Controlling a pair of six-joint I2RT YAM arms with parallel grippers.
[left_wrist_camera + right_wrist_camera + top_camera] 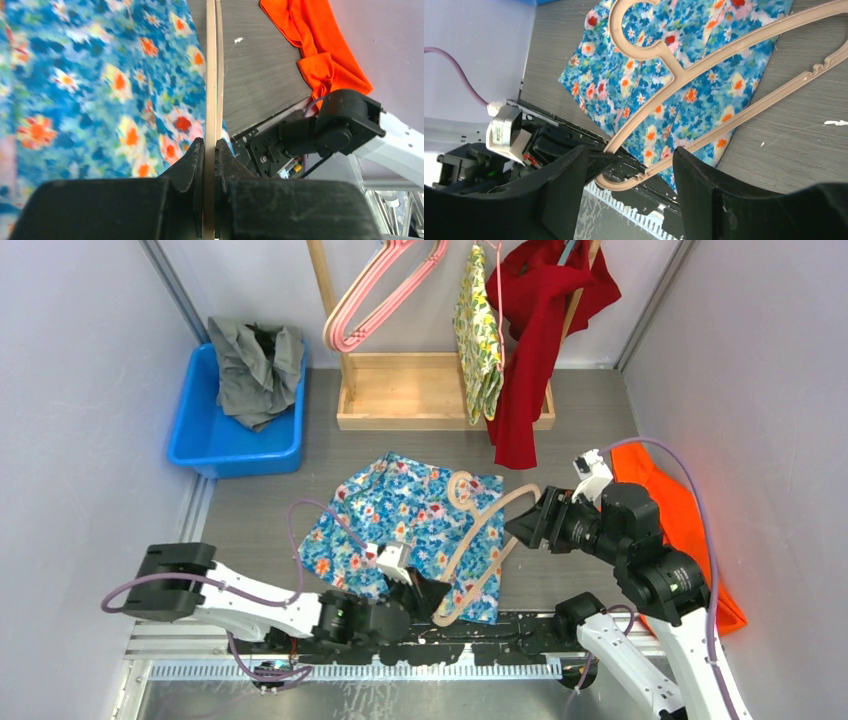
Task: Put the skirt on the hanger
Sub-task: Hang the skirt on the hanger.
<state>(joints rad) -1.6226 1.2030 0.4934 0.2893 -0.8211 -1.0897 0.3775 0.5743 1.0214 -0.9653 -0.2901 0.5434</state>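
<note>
**Three viewpoints on one table**

The top external camera sits high behind the arm bases, looking down and forward over the whole table (590,410) to the wooden rack (400,390) at the back wall. The left wrist camera is very close, sighting along the left gripper (210,145) over the floral skirt (100,100) towards the orange cloth (320,50). The right wrist camera looks from farther off, past the right gripper (630,155), leftwards across the skirt. All three views share the skirt and the beige hanger (676,72).
</note>
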